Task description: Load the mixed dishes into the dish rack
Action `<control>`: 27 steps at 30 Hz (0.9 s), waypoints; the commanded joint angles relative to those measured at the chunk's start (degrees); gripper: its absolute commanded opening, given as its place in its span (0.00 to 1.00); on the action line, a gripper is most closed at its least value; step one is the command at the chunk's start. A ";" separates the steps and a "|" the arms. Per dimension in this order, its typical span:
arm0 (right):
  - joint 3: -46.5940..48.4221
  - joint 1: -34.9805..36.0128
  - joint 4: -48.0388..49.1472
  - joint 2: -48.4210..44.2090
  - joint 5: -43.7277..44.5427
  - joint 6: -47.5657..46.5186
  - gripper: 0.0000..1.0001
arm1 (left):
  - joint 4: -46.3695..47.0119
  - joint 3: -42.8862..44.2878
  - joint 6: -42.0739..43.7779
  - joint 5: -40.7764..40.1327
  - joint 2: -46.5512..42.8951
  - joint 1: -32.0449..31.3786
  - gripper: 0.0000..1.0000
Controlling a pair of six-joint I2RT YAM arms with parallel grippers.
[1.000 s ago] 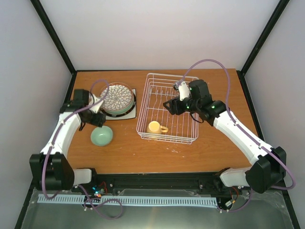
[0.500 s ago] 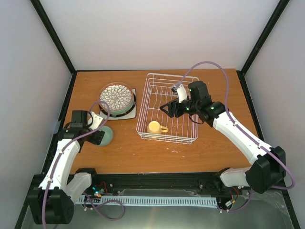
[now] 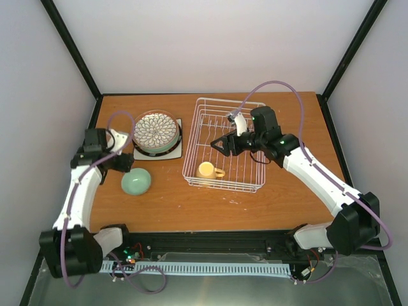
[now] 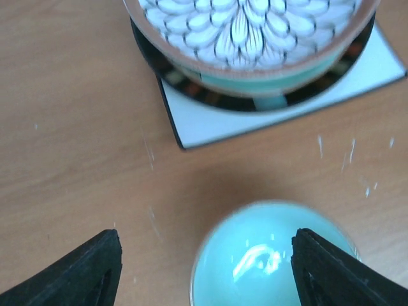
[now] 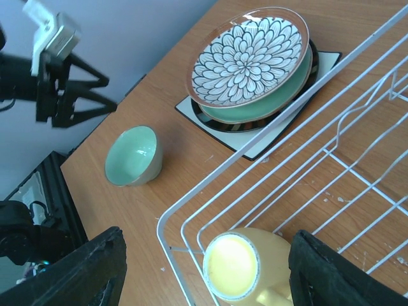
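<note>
The mint-green bowl (image 3: 136, 182) stands on the table in front of a stack of round plates topped by the white petal-patterned plate (image 3: 156, 131), all on the square white plate (image 3: 174, 152). My left gripper (image 3: 125, 161) is open just behind and left of the bowl; in the left wrist view the bowl (image 4: 271, 255) lies between the spread fingers (image 4: 89, 271). The yellow mug (image 3: 208, 170) lies in the near left corner of the white wire dish rack (image 3: 224, 143). My right gripper (image 3: 220, 144) is open and empty above the rack, over the mug (image 5: 245, 268).
The rack's row of upright prongs (image 3: 220, 120) stands at its far side. A mint green plate (image 5: 271, 102) and a dark-rimmed plate (image 5: 220, 124) show under the petal plate (image 5: 248, 54). The enclosure walls close in the left, back and right.
My left arm swung out toward the near left and came back to behind the bowl. My right gripper drifted a little left over the rack.
</note>
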 commanded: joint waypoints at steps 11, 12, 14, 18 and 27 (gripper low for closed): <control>-0.68 -0.10 4.87 -1.33 -4.47 2.79 0.69 | -7.91 12.44 -0.68 25.38 20.55 5.30 0.72; -1.12 -0.10 5.35 -1.49 -5.01 2.95 0.69 | -7.70 11.49 -0.58 23.82 19.95 5.26 0.73; -2.79 -0.10 6.84 -2.02 -5.99 3.52 0.69 | -7.33 9.91 0.48 22.21 18.93 5.27 0.73; -4.51 -0.10 7.62 -2.77 -7.12 3.49 0.69 | -8.77 7.98 1.42 19.37 18.61 5.28 0.67; -9.18 -0.10 10.95 -5.04 -8.82 4.40 0.69 | -6.03 -2.43 0.55 7.81 10.29 5.28 0.68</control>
